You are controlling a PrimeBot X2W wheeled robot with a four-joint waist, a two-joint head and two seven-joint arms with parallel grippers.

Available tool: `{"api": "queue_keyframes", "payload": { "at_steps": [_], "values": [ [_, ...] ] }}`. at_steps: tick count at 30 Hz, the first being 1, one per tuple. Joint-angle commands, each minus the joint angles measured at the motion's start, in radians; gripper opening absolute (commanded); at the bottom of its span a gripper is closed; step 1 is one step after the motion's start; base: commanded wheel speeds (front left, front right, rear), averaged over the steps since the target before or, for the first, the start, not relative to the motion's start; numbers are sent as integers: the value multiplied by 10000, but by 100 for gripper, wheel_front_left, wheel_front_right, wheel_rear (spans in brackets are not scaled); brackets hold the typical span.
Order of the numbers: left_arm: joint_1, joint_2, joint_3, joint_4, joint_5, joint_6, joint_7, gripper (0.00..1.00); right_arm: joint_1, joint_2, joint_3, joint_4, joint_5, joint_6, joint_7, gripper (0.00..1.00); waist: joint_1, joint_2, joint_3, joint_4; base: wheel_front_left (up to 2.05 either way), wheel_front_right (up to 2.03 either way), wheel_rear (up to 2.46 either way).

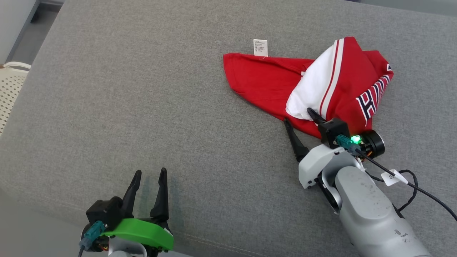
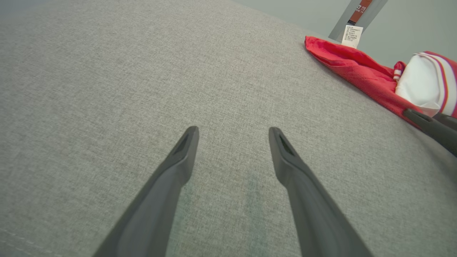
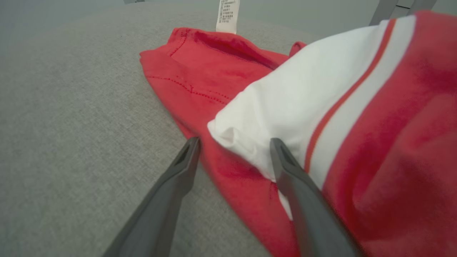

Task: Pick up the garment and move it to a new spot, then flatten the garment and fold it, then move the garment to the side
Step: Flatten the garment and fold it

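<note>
The garment (image 1: 271, 82) is a red shirt with a white striped sleeve, dark lettering and a white care label, crumpled at the right of the grey cushion. It also shows in the left wrist view as garment (image 2: 360, 69) and close up as garment (image 3: 285, 100). My right gripper (image 1: 298, 116) stands open at the garment's near edge, one finger over the white sleeve, the other on bare cushion; right gripper (image 3: 234, 142) has the red hem between its tips. My left gripper (image 1: 150, 173) is open over bare cushion at the lower left, far from the cloth, seen as left gripper (image 2: 232, 132).
The grey fabric cushion (image 1: 142, 107) spreads across the whole work area, with a stitched seam near its front edge. A white perforated basket (image 1: 10, 82) sits off the far left edge. A black cable with a tag (image 1: 396, 176) trails from my right wrist.
</note>
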Motion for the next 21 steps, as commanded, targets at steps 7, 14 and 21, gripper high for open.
{"api": "queue_keyframes", "payload": {
  "at_steps": [7, 14, 21],
  "values": [
    [-126, 24, -41, 18, 116, -52, -26, 100, 346, -90, -599, -193, 356, -20, 4, 100, 0, 0, -47, -46, 0, 0, 0],
    [-62, 24, -46, -31, 227, -88, -26, 100, 544, -75, -671, -640, 1124, -18, 2, 100, 0, 0, -149, -95, 0, 0, 0],
    [61, 24, -50, -21, 288, -106, -26, 100, 751, -72, -864, -827, 1503, -18, 2, 100, 0, 0, -265, -208, 0, 0, 0]
  ]
}}
